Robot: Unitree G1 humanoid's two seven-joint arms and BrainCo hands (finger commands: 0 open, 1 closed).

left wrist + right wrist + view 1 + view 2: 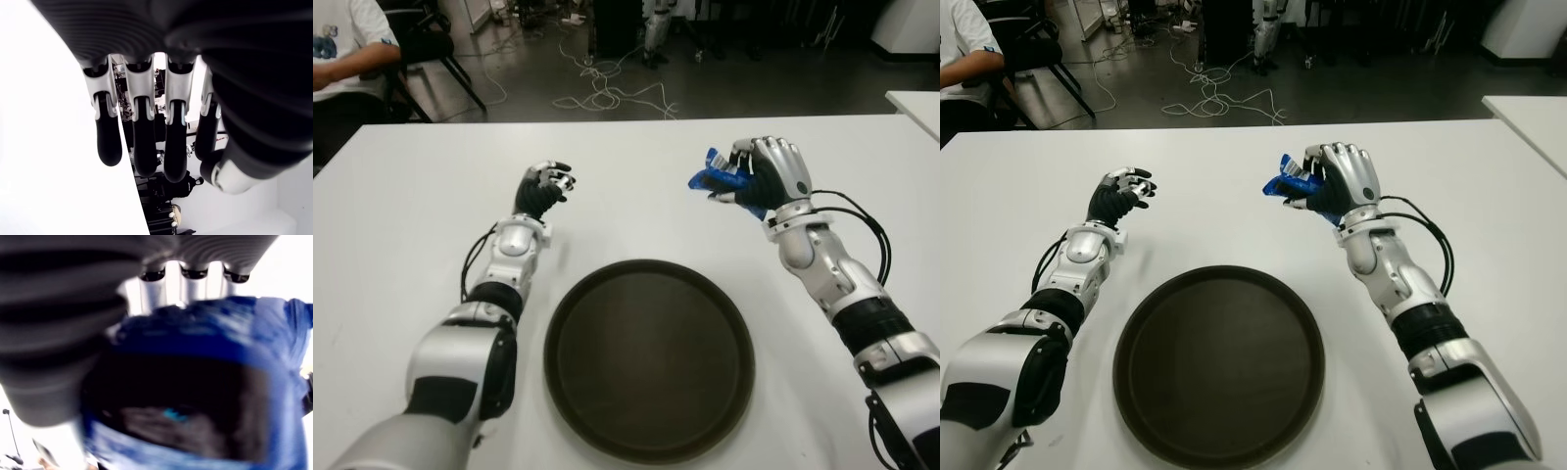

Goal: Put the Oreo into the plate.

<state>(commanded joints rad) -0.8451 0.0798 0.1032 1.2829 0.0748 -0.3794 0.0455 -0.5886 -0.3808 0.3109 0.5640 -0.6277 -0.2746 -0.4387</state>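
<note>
Blue crinkled foil Oreo packet clutched in the right robot hand, silver-backed with black fingers curled round the wrapper, raised clear of the white table; packet end jutting out toward the robot's left past the fingertips; in the right wrist view, blue wrapper pressed close against the palm, silver finger segments wrapped over its far edge; hand and packet placed beyond the far right rim of the round dark brown tray-like plate, apart from it, not over its middle; plate flat on the table, near the robot's edge, between the two forearms; nothing lying in the plate.

Left robot hand up beside the plate's far left, wrist bent, black fingers loosely bent and holding nothing; in the left wrist view, four black fingertips hanging side by side with slim gaps between, thumb tip just beside them, no object among them; contact with the table not clear.

Beyond the table's far edge, dark floor with loose white cables; at the far left corner, a seated person in a white shirt on a black chair; second white table edge at the far right.
</note>
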